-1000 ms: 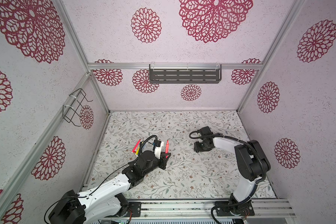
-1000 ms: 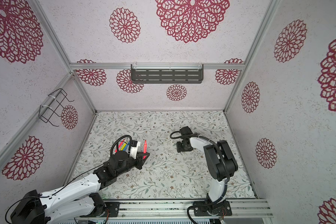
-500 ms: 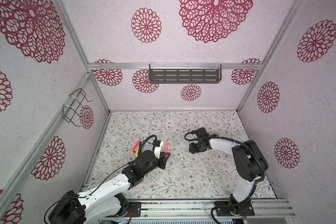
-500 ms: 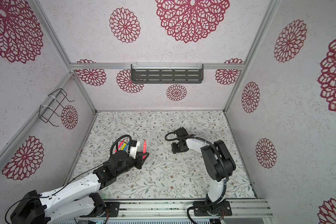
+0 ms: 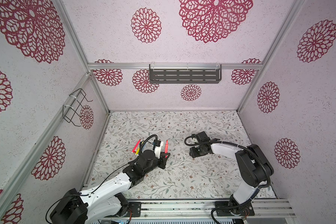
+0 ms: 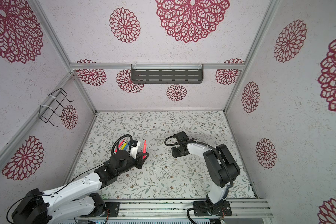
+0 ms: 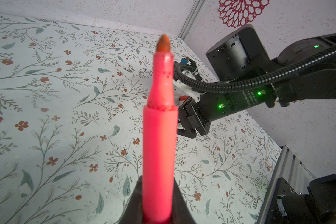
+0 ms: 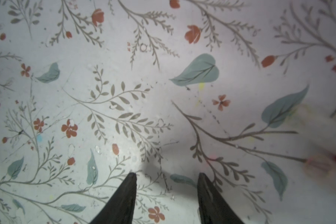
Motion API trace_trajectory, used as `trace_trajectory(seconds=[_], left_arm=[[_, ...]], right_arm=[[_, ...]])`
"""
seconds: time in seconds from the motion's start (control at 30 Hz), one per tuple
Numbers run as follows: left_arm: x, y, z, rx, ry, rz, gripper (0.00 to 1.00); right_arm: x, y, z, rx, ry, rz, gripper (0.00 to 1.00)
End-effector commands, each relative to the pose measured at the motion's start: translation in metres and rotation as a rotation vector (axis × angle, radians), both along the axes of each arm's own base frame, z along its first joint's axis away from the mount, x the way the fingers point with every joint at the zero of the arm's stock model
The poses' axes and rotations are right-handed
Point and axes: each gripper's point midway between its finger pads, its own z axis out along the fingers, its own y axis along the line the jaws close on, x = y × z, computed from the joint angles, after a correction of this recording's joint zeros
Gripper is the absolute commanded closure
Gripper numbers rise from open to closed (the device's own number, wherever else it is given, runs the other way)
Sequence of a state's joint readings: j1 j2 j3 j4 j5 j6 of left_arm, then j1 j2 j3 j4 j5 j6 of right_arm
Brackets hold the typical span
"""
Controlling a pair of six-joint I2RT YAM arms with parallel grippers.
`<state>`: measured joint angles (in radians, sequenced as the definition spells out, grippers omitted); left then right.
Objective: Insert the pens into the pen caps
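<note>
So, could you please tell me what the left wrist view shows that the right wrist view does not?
Only the left wrist view: the red pen, uncapped, clamped in the left pincer, with the right arm beyond. Only the right wrist view: that the right pincer is open and empty. Both: the floral table.

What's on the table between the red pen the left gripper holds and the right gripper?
Nothing. Between the red pen and the right gripper there is only bare floral table, as both top views show.
</note>
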<state>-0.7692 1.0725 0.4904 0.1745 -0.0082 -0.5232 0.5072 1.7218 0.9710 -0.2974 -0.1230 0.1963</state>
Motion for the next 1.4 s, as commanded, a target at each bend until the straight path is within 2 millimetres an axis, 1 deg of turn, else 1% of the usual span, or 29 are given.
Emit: trace_trajectory(seconds=[0.0, 0.1, 0.2, 0.33, 0.43, 0.5, 0.6, 0.67, 0.77, 0.93, 1.1, 1.3, 1.37], left_arm=[[0.005, -0.003, 0.011, -0.015, -0.031, -0.008, 1.00], [0.005, -0.003, 0.012, -0.016, -0.033, -0.008, 1.00], [0.006, -0.003, 0.012, -0.017, -0.032, -0.007, 1.00], [0.005, -0.002, 0.013, -0.017, -0.033, -0.008, 1.00], [0.004, -0.001, 0.013, -0.016, -0.033, -0.007, 1.00], [0.003, 0.000, 0.012, -0.013, -0.028, -0.006, 1.00], [0.001, 0.002, 0.011, -0.017, -0.020, -0.002, 1.00], [-0.001, 0.004, 0.010, -0.018, -0.017, 0.000, 1.00], [-0.002, 0.006, 0.009, -0.020, -0.015, 0.004, 1.00], [-0.003, 0.008, 0.008, -0.020, -0.017, 0.008, 1.00], [-0.003, 0.008, 0.007, -0.015, -0.019, 0.008, 1.00], [-0.003, 0.008, 0.006, -0.015, -0.017, 0.011, 1.00], [-0.003, 0.009, 0.006, -0.015, -0.017, 0.012, 1.00]], right_arm=[[-0.013, -0.008, 0.007, -0.034, 0.014, -0.014, 0.48], [-0.015, -0.011, 0.014, -0.041, 0.001, -0.024, 0.48], [-0.012, -0.010, 0.031, -0.016, -0.043, -0.049, 0.48], [-0.001, -0.007, 0.058, 0.047, -0.117, -0.112, 0.48], [0.007, -0.016, 0.067, 0.020, -0.143, -0.183, 0.48], [0.011, -0.022, 0.066, -0.016, -0.135, -0.220, 0.48], [0.015, -0.034, 0.058, -0.099, -0.105, -0.268, 0.49], [0.016, -0.036, 0.053, -0.124, -0.087, -0.283, 0.49], [0.016, -0.035, 0.046, -0.133, -0.060, -0.290, 0.50], [0.016, -0.039, 0.039, -0.163, -0.045, -0.306, 0.51], [0.015, -0.039, 0.025, -0.187, -0.015, -0.300, 0.51], [0.014, -0.039, 0.013, -0.198, 0.010, -0.297, 0.53], [0.014, -0.039, 0.010, -0.201, 0.017, -0.300, 0.55]])
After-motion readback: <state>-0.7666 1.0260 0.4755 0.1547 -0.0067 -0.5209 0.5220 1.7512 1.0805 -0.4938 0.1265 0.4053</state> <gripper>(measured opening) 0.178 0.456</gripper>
